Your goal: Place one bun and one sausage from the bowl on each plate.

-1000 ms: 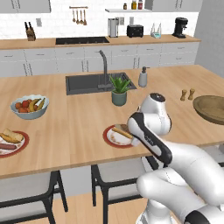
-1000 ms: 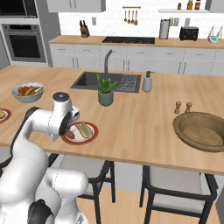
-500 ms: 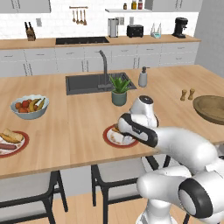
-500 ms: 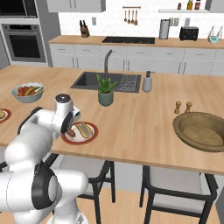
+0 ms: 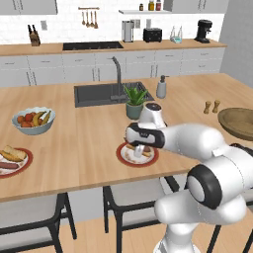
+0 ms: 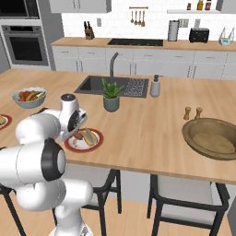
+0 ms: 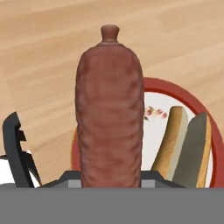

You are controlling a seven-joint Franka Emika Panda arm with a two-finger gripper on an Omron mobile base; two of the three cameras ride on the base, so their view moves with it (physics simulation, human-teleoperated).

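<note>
The claw [image 7: 109,175] is clenched on a ridged, reddish-brown sausage [image 7: 109,118]. Just beneath lies a round red-rimmed plate [image 7: 192,103] holding a split bun [image 7: 186,146], on the wooden worktop [image 7: 43,52].

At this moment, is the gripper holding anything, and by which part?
Yes: the gripper holds a reddish-brown sausage by one end; the rest points away, above the red-rimmed plate.
</note>
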